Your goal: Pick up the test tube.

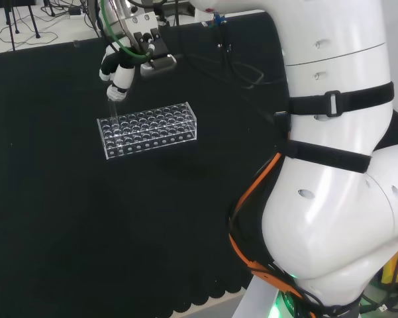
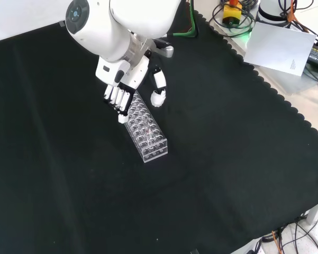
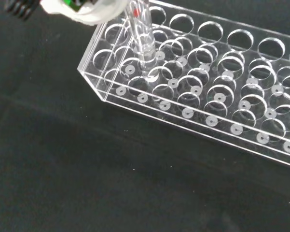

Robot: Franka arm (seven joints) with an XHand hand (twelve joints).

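Black cloth (image 1: 86, 218) covers your bench, scalloped along its edges, with cables and floor beyond it at the far side of the head view.

You have 1 clear rack (image 1: 149, 130) on the cloth, a long box with rows of round holes. In the head view it lies left of the arm's white links (image 1: 338, 159), running left to right. In the front view the rack (image 2: 146, 133) runs from upper left to lower right near the middle of the cloth.

Your hand (image 1: 121, 71) hangs over the rack's left end in the head view, pointing down. In the front view the hand (image 2: 120, 95) sits at the rack's upper-left end, its fingers (image 2: 116, 98) bent down together on the left of that end and the thumb (image 2: 159, 87) reaching down apart on the right.

You can see the tube (image 3: 142, 43) best in the wrist view: clear glass, upright, its top disappearing beneath a blurred white part of the hand (image 3: 89, 12). Its round lower end stands among the holes at the corner of the rack (image 3: 198, 96); whether it is down in a hole or just above one, you cannot tell. In the head view the tube (image 1: 110, 107) shows as a faint streak from the fingertips down to the rack's left end.

Your hand is closed narrow at the tube's top, holding it.

A white sheet (image 2: 283, 46) lies beyond the cloth at the front view's upper right.
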